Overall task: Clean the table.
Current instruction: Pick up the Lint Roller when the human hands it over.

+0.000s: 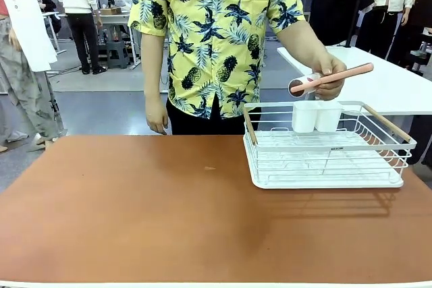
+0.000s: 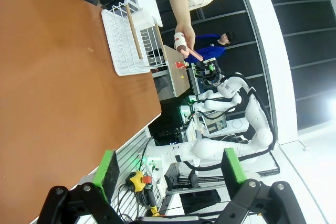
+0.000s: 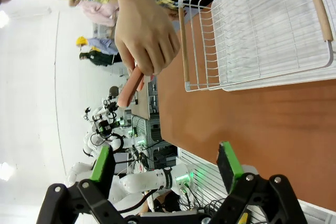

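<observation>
Surface (image 1: 135, 214): running off frame both sides
Rack (image 1: 324, 185) label (image 1: 337, 148): blurring, unreadable
Hand (image 1: 329, 67): hiding part of pink-handled tool (image 1: 347, 73)
Left gripper (image 2: 169, 156), right gripper (image 3: 164, 153): jaws standing apart

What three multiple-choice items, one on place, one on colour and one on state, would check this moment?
1. Where on the table does the white dish rack stand?
A. the robot's right side
B. the robot's left side
C. the middle of the near edge

2. What colour is the handle of the tool in the person's hand?
A. blue
B. pink
C. black

3. How do the left gripper and the right gripper stand?
A. both shut
B. left shut on the tool
C. both open and empty

Key: 1 A, the rack sits at picture right in the front view. 2 B, the long handle held above the rack is pink. 3 C, each wrist view shows the jaws wide apart with nothing between them.
</observation>
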Controlling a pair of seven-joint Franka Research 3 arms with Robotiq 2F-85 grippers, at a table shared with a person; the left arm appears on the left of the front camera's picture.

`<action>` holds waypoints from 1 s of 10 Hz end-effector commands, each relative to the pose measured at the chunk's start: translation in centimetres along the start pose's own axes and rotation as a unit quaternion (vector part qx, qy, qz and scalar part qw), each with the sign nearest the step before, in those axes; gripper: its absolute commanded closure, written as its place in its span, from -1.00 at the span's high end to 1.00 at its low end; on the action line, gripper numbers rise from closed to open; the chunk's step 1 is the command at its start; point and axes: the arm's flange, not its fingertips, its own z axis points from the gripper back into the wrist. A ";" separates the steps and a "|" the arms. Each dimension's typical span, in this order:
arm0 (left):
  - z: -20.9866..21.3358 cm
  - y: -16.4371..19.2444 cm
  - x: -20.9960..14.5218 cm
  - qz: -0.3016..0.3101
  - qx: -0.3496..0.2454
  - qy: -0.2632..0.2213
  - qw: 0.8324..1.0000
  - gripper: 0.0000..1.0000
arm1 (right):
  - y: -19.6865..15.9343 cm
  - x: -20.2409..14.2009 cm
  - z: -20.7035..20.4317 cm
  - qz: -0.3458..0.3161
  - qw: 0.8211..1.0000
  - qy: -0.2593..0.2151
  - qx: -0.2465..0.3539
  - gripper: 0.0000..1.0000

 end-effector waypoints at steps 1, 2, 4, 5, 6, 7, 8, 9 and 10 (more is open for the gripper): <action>0.2 -0.4 -0.1 -0.001 -0.001 -0.001 1.000 1.00 | 4.5 -3.7 -2.0 -0.074 0.995 -0.036 -0.050 1.00; 0.2 -0.4 -0.1 -0.001 -0.001 -0.001 1.000 1.00 | 6.2 -4.7 -3.3 -0.124 0.988 -0.049 -0.073 1.00; 0.2 -0.4 -0.1 -0.001 -0.001 -0.001 1.000 1.00 | 8.8 -5.3 -7.2 -0.154 0.980 -0.090 -0.088 1.00; 0.2 -0.4 -0.1 -0.001 -0.001 -0.001 1.000 1.00 | 9.7 -5.0 -9.0 -0.164 0.976 -0.105 -0.095 1.00; 0.2 -0.4 -0.1 -0.001 -0.001 -0.001 1.000 1.00 | 10.2 -4.7 -10.9 -0.176 0.973 -0.108 -0.100 1.00; 0.2 -0.4 -0.1 -0.001 -0.001 -0.001 1.000 1.00 | 10.5 -4.7 -12.1 -0.174 0.972 -0.120 -0.106 1.00; 0.2 -0.4 -0.1 -0.001 -0.001 -0.001 1.000 1.00 | 10.7 -4.6 -13.1 -0.176 0.971 -0.126 -0.106 1.00; 0.2 -0.4 -0.1 -0.001 -0.001 -0.001 1.000 1.00 | 10.7 -4.6 -14.0 -0.171 0.971 -0.131 -0.101 1.00; 0.2 -0.4 -0.1 -0.001 -0.001 -0.001 1.000 1.00 | 10.3 -4.9 -14.9 -0.162 0.973 -0.136 -0.095 1.00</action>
